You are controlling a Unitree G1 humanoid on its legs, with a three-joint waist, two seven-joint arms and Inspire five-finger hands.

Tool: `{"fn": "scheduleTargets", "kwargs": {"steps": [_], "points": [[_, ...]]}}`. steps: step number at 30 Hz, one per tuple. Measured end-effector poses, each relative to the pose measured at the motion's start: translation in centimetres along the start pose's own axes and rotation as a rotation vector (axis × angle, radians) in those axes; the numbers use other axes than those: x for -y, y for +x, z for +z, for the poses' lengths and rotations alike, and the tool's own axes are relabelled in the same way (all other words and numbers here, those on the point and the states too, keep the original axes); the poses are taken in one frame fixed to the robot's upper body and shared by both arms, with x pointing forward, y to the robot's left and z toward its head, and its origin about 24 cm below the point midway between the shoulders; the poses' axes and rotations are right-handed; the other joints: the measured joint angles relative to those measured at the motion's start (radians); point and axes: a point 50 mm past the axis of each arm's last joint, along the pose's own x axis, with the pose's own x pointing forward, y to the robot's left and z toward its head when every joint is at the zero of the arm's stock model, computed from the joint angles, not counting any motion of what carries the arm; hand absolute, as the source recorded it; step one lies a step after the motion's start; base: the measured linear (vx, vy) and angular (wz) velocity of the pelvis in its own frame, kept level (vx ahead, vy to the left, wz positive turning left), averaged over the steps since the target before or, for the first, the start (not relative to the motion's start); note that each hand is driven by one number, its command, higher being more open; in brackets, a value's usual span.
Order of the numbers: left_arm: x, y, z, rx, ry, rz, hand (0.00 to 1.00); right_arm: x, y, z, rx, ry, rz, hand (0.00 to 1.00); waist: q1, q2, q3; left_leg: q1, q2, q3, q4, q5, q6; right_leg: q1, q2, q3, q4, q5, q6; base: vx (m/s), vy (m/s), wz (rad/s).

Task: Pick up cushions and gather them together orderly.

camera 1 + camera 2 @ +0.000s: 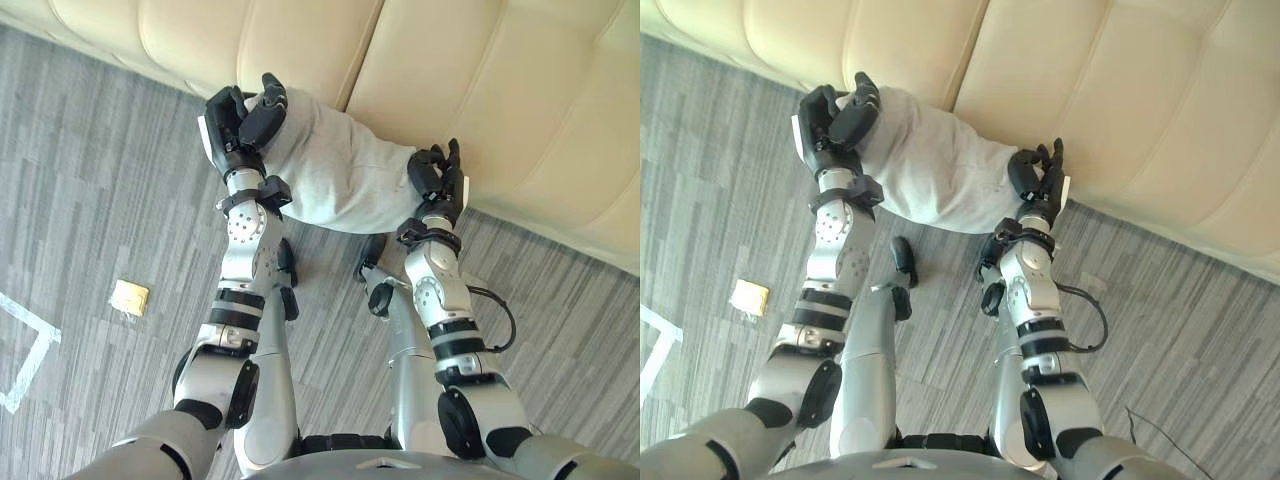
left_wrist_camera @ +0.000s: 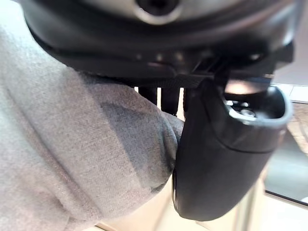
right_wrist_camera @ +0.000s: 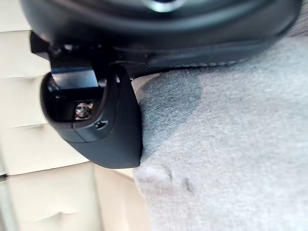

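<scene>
Fingers [image 1: 222, 108] curled: left hand [image 1: 238, 125], right hand [image 1: 438, 180] clamp soft grey woven cushion [image 1: 340, 170] nr padded cream sofa [image 1: 450, 70].

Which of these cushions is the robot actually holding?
The grey cushion, the only one of that colour: the left hand and right hand grip its opposite ends. The cream ones are part of the sofa behind it.

Grey cushion [image 1: 340, 175] — soft, creased — against cream sofa [image 1: 470, 70].
</scene>
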Motion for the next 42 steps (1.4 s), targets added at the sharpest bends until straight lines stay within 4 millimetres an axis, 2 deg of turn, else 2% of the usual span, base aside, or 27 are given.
{"fn": "scheduleTargets", "kwargs": {"steps": [5,8,11,12,14,15,16,18,19,20,21,23,24,27,29,31,32,33,34,37,40,41,42], "points": [[-1.1,-3.5,-1.0,-0.046,-0.051,0.011,0.0,1.4,-3.7,-1.7,-0.046,-0.068,0.031,0.0,0.007,0.001,-0.039,0.196,-0.005,0.033,-0.084,-0.006,-0.007,0.165,0.015,0.015,-0.057,-0.015,0.024,0.09,0.007,-0.14],[-2.6,-6.3,-2.4,-0.125,-0.056,0.043,0.0,3.0,-5.6,-3.2,-0.1,-0.138,0.017,0.0,0.006,0.001,-0.141,0.272,-0.01,0.057,-0.162,0.003,-0.019,0.212,0.031,0.028,-0.102,-0.018,0.03,0.11,-0.024,-0.2],[-4.2,-9.2,-4.0,-0.233,-0.056,0.088,0.0,4.8,-6.8,-4.0,-0.131,-0.24,0.011,0.0,-0.006,0.015,-0.208,0.385,-0.018,0.084,-0.262,0.025,-0.033,0.284,0.054,0.045,-0.145,-0.018,0.029,0.19,-0.024,-0.23],[-4.4,-9.5,-4.2,-0.244,-0.054,0.093,0.0,4.9,-6.9,-4.0,-0.131,-0.253,0.012,0.0,-0.009,0.018,-0.212,0.396,-0.018,0.085,-0.269,0.026,-0.033,0.292,0.058,0.046,-0.149,-0.018,0.029,0.16,-0.024,-0.14],[-5.5,-11.3,-5.0,-0.314,-0.036,0.115,0.0,5.7,-7.3,-4.2,-0.14,-0.299,0.013,0.0,-0.031,0.025,-0.233,0.461,-0.014,0.09,-0.303,0.026,-0.035,0.34,0.072,0.057,-0.16,-0.022,0.03,0.13,-0.016,-0.16],[-5.5,-11.3,-5.0,-0.315,-0.036,0.115,0.0,5.8,-7.3,-4.2,-0.14,-0.3,0.014,0.0,-0.031,0.025,-0.233,0.462,-0.014,0.09,-0.303,0.026,-0.036,0.34,0.072,0.057,-0.16,-0.022,0.03,0.11,-0.023,-0.23],[-5.8,-12.2,-5.4,-0.352,-0.03,0.118,0.0,6.2,-7.5,-4.3,-0.142,-0.332,0.013,0.0,-0.035,0.024,-0.242,0.485,-0.012,0.091,-0.303,0.019,-0.042,0.354,0.077,0.069,-0.157,-0.032,0.03,0.1,-0.035,-0.22],[-6.0,-12.9,-5.8,-0.39,-0.019,0.114,0.0,6.7,-7.9,-4.5,-0.154,-0.346,0.005,0.0,-0.041,0.025,-0.247,0.494,0.001,0.09,-0.265,-0.006,-0.05,0.373,0.089,0.076,-0.148,-0.049,0.03,0.07,-0.051,-0.19],[-6.4,-13.5,-6.2,-0.427,-0.017,0.12,0.0,7.2,-8.5,-4.8,-0.176,-0.354,-0.007,0.0,-0.044,0.022,-0.246,0.481,0.026,0.079,-0.15,-0.045,-0.051,0.401,0.092,0.083,-0.13,-0.086,0.031,0.04,-0.051,-0.06],[-6.5,-13.7,-6.3,-0.436,-0.015,0.124,0.0,7.3,-8.7,-4.9,-0.182,-0.356,-0.011,0.0,-0.044,0.022,-0.245,0.47,0.034,0.075,-0.108,-0.051,-0.05,0.409,0.092,0.084,-0.122,-0.093,0.03,0.05,-0.125,-0.09],[-7.0,-14.2,-6.6,-0.461,-0.004,0.139,0.0,7.7,-9.1,-5.1,-0.199,-0.362,-0.02,0.0,-0.045,0.023,-0.246,0.435,0.055,0.044,0.039,-0.061,-0.039,0.439,0.094,0.086,-0.105,-0.114,0.024,0.02,-0.122,-0.15],[-7.3,-14.9,-6.8,-0.486,-0.006,0.154,0.0,8.0,-9.4,-5.2,-0.205,-0.366,-0.026,0.0,-0.042,0.042,-0.258,0.392,0.085,-0.005,0.188,-0.058,-0.035,0.465,0.112,0.095,-0.086,-0.143,0.008,0.02,-0.098,-0.2],[-7.1,-15.2,-7.0,-0.501,-0.013,0.146,0.0,8.0,-9.4,-4.9,-0.197,-0.367,-0.027,0.0,-0.043,0.046,-0.263,0.356,0.082,-0.042,0.242,-0.059,-0.021,0.469,0.114,0.105,-0.085,-0.154,0.001,0.02,-0.03,-0.14],[-6.5,-15.6,-7.3,-0.527,-0.017,0.117,0.0,8.2,-9.1,-4.2,-0.165,-0.364,-0.045,0.0,-0.037,0.048,-0.265,0.324,0.023,-0.101,0.178,-0.142,-0.027,0.464,0.107,0.126,-0.094,-0.153,-0.005,0.05,0.004,-0.13],[-6.4,-16.0,-7.5,-0.555,-0.005,0.101,0.0,8.4,-9.0,-4.0,-0.156,-0.367,-0.062,0.0,-0.033,0.043,-0.273,0.315,-0.054,-0.183,-0.018,-0.152,-0.037,0.47,0.105,0.144,-0.122,-0.151,-0.007,0.1,0.056,-0.17],[-6.8,-16.4,-7.6,-0.573,0.01,0.106,0.0,8.4,-8.9,-3.9,-0.152,-0.366,-0.063,0.0,-0.027,0.043,-0.285,0.315,-0.084,-0.231,-0.166,-0.112,-0.055,0.47,0.108,0.165,-0.138,-0.146,0.007,0.2,0.134,-0.53],[-7.1,-16.7,-7.7,-0.587,0.024,0.109,0.0,8.3,-8.8,-3.9,-0.15,-0.365,-0.061,0.0,-0.018,0.045,-0.296,0.335,-0.092,-0.237,-0.229,-0.005,-0.054,0.471,0.117,0.203,-0.144,-0.143,0.038,0.24,0.156,-0.67],[-7.2,-16.7,-7.7,-0.589,0.025,0.11,0.0,8.3,-8.8,-3.9,-0.15,-0.365,-0.061,0.0,-0.016,0.045,-0.298,0.34,-0.093,-0.236,-0.235,0.011,-0.051,0.471,0.118,0.21,-0.145,-0.143,0.043,0.26,0.153,-0.81],[-7.5,-17.0,-7.7,-0.602,0.038,0.115,0.0,8.2,-8.9,-4.0,-0.155,-0.359,-0.064,0.0,-0.012,0.039,-0.315,0.355,-0.102,-0.212,-0.246,0.067,-0.026,0.469,0.111,0.244,-0.144,-0.141,0.065,0.38,0.241,-0.54],[-7.6,-17.2,-7.9,-0.616,0.046,0.109,0.0,8.2,-8.9,-4.1,-0.158,-0.359,-0.063,0.0,-0.013,0.013,-0.331,0.4,-0.147,-0.125,-0.236,0.011,0.026,0.468,0.056,0.31,-0.112,-0.151,0.121,0.29,0.24,-0.64],[-8.5,-17.6,-8.0,-0.643,0.08,0.106,0.0,8.3,-9.1,-4.8,-0.186,-0.371,-0.059,0.0,-0.013,0.012,-0.33,0.478,-0.16,-0.075,-0.238,-0.023,0.048,0.441,0.029,0.314,0.042,-0.151,0.129,0.19,0.194,-0.5],[-9.2,-18.0,-7.8,-0.654,0.103,0.11,0.0,8.3,-9.4,-5.6,-0.218,-0.39,-0.05,0.0,-0.013,0.006,-0.332,0.536,-0.161,-0.053,-0.241,-0.055,0.06,0.413,0.013,0.298,0.171,-0.127,0.145,0.16,0.143,-0.4],[-9.3,-18.0,-7.8,-0.656,0.105,0.111,0.0,8.3,-9.5,-5.8,-0.225,-0.391,-0.048,0.0,-0.014,0.005,-0.332,0.545,-0.161,-0.052,-0.242,-0.059,0.06,0.41,0.011,0.292,0.189,-0.121,0.144,0.23,0.161,-0.37]]}}
